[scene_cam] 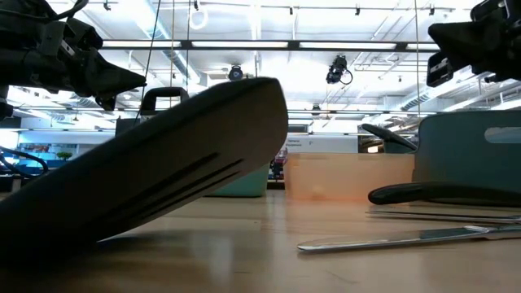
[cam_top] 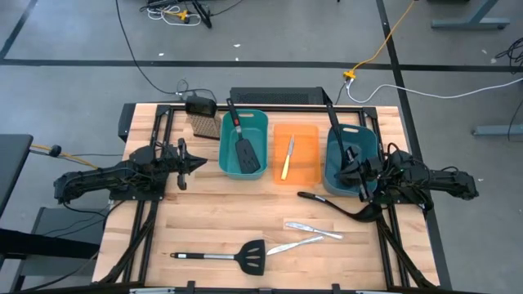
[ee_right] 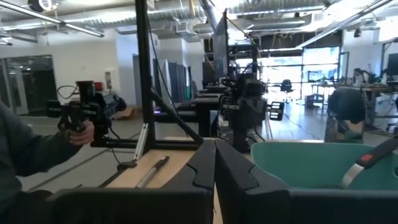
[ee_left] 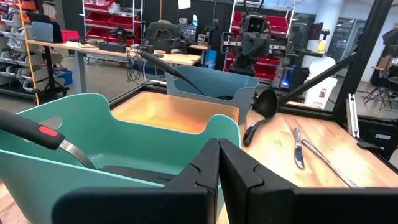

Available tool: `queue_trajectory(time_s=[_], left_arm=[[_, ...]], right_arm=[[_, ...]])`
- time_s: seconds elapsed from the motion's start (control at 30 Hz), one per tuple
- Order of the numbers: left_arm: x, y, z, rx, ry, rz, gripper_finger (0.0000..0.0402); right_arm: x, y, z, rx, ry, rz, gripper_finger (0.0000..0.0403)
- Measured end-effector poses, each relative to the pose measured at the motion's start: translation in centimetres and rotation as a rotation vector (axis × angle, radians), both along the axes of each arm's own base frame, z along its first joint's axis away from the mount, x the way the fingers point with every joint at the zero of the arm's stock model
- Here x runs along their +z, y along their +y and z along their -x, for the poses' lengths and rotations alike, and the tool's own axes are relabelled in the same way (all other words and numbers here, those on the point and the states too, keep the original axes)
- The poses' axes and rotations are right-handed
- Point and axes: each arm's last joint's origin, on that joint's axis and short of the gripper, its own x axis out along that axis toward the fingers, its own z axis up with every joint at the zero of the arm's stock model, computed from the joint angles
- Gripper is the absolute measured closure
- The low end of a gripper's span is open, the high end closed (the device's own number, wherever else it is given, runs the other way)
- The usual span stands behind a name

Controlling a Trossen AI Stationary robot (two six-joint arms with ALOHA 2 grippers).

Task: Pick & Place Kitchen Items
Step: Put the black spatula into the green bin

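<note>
Kitchen items are split between bins and bare wood, which reads as a sort only partly done. Farthest left, the left hand (cam_top: 198, 164) hangs clenched and empty just beside the teal plastic bin (cam_top: 225, 147), likely parked clear of it, and the metal box grater with a black top (cam_top: 203, 121) lies at the table's far edge beside that bin. Inside the teal plastic bin lies the black slotted spatula with a red-and-black handle (cam_top: 243, 140), handle propped over the far rim, blade flat on the floor. Next, the translucent orange plastic bin (cam_top: 307, 152) holds the yellow-handled knife (cam_top: 288, 158), laid lengthwise. On the light wooden table (cam_top: 163, 224), near the front edge, the black slotted spatula with a steel handle (cam_top: 222, 257) lies flat, blade toward two slim silver table knives (cam_top: 307, 234), which lie just beside it. Farther right, one long black ladle (cam_top: 335, 205) lies on the wood with its bowl end under the right arm; another long black ladle (cam_top: 337, 131) leans out of the darker blue-green plastic bin (cam_top: 369, 138). The right hand (cam_top: 350, 175), clenched with nothing in it, hovers at that bin's near edge, probably placed for the loose ladle beside it.
</note>
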Motion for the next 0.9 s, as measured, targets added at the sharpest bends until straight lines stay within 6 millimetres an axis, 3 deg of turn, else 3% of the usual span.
queue_trajectory(time_s=[0.37,0.53,0.7,0.9], left_arm=[[0.0,0.0,0.0,0.0,0.0,0.0,0.0388],[0.0,0.0,0.0,0.0,0.001,-0.005,0.0388],[0.0,0.0,0.0,0.0,0.002,-0.005,0.0388],[0.0,0.0,0.0,0.0,0.002,-0.007,0.0388]], right_arm=[[0.0,-0.5,-0.2,-0.158,0.026,-0.038,0.0392],[1.7,-0.2,-0.6,-0.146,0.125,-0.065,0.0397],[4.0,0.6,-2.5,-0.145,0.298,-0.03,0.0396],[6.9,2.7,-6.2,-0.154,0.565,0.082,0.0396]])
